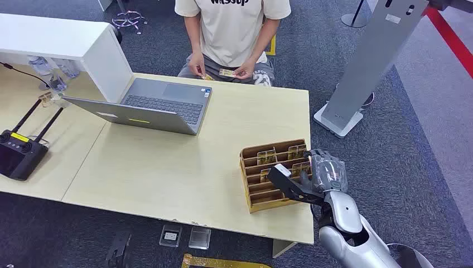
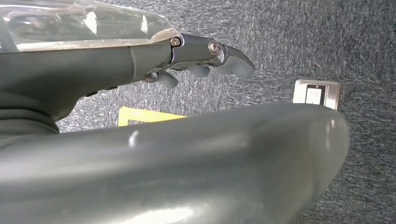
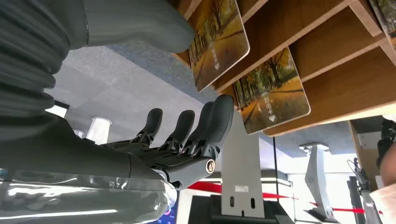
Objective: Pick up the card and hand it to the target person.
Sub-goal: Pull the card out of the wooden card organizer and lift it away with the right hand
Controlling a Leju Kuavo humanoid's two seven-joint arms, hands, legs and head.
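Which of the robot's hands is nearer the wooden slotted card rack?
The right hand is at the wooden slotted card rack, fingers beside its cards. The left hand hangs over the grey carpet, away from it.

Open grey laptop (image 1: 153, 106) on the pale table (image 1: 167, 173), a black controller (image 1: 19, 153) with two antennas at the far left edge. White cabinet (image 1: 67, 42) behind the laptop. Grey stand (image 1: 371, 64) on the carpet right of the table; two floor sockets (image 1: 184, 237) below the near edge.

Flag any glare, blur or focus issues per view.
Head view: even light, sharp, soft shadow under the laptop. Left wrist view: glare streaks on the clear cover, near body part blurred, carpet sharp. Right wrist view: cards sharp, right hand crisp, glare on its cover, background hazy.
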